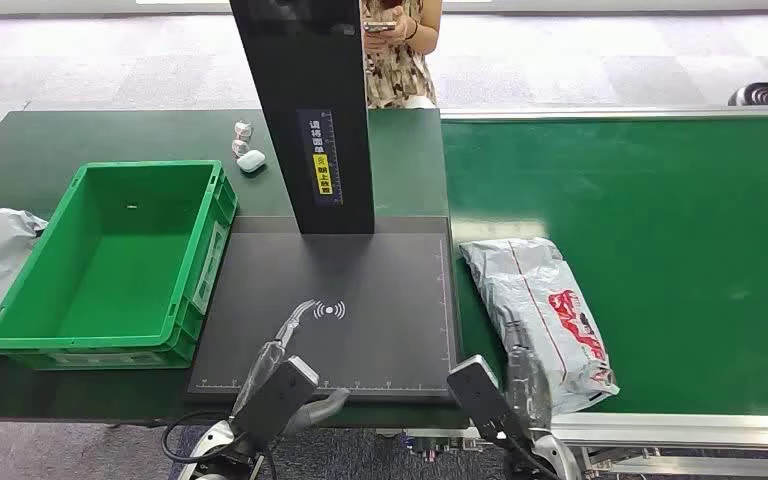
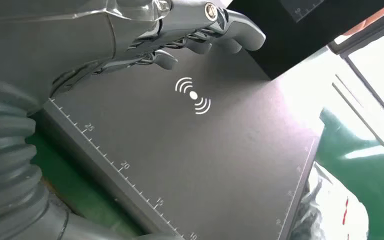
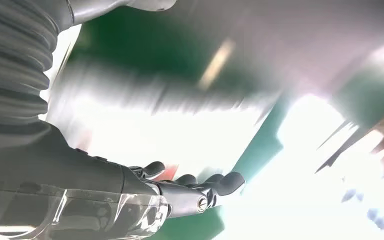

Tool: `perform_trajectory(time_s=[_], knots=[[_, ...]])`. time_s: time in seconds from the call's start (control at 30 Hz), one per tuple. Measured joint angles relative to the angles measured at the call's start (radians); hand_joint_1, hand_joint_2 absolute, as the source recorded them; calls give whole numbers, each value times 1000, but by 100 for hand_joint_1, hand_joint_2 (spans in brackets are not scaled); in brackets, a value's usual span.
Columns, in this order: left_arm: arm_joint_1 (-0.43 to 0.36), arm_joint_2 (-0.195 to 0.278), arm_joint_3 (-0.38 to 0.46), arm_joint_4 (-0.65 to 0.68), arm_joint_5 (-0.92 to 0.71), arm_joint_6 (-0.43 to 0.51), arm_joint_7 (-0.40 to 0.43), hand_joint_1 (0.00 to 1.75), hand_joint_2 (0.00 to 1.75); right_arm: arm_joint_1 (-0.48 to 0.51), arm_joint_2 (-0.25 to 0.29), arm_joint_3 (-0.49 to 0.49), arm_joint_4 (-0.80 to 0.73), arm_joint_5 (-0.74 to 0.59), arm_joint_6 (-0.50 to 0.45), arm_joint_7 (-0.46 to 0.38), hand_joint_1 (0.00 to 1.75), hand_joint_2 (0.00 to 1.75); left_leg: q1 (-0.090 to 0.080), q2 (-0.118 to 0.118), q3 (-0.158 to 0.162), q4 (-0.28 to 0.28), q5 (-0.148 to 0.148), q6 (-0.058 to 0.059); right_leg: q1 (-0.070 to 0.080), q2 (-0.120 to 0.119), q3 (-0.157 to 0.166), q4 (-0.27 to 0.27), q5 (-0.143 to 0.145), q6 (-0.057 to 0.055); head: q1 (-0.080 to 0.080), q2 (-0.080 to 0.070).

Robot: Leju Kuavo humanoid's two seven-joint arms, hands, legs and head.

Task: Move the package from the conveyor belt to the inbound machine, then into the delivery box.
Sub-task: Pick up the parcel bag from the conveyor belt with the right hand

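Package (image 1: 540,315) in crinkled grey plastic, red lettering on its face, lies flat on the green conveyor belt (image 1: 660,220) just beside the inbound machine's black scan plate (image 1: 360,290), its near end beneath the right robot hand (image 1: 522,385). The right wrist view is smeared with motion blur — whether those fingers have closed on the bag cannot be told. The left robot hand (image 2: 180,35) hovers over the plate's near edge with nothing in it, fingers apart and loosely curved, close to the white wireless symbol (image 2: 193,95). A green delivery box (image 1: 110,265) sits on the bench (image 1: 60,135) to the left of the plate, with a person standing beyond the machine's black column (image 1: 310,110).

By its look the mailer is light and limp, with a slick film likely to slide under fingertips and sag when lifted. A grip gathering a fold at the near edge — or a pinch across the thicker middle — seems safer than pressing down on the flat face.
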Motion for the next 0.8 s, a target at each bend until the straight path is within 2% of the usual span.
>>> perform_trajectory(time_s=[0.13, 0.27, 0.37, 0.63, 0.8], knots=[[1, 0, 0, 0, -1, -3, 0, 0, 175, -15, -10, -101, 6, 201, -20, 57, 0, 175, -1, 0, 0, 0, 0, 0, 0, 0, 0, 0, 0, 0, 0, 0], [2, 0, 0, 0, 0, -3, -8, 0, 175, -62, -31, -246, 17, 229, -31, 55, 0, 175, -1, 0, 0, 0, 0, 0, -1, 0, 0, 0, 0, 0, 0, 0], [4, 1, 0, 0, 4, -3, -14, 0, 175, -93, -47, -320, 25, 230, -21, 33, 0, 175, -1, 0, 0, 0, 0, 0, -1, 0, 0, 0, 0, 0, 0, 0], [4, 3, 0, 0, 12, 3, -24, 0, 175, -158, -83, -382, 58, 142, 70, -40, 0, 175, 0, 0, 0, 0, 0, 0, 0, 0, 0, 0, 0, 0, 0, 0], [4, 8, 0, 0, 26, 3, -31, 0, 175, -182, -98, -364, 99, -71, 291, -156, 0, 175, 0, 0, 0, 0, 0, 0, 0, 0, 0, 0, 0, 0, 0, 0]])
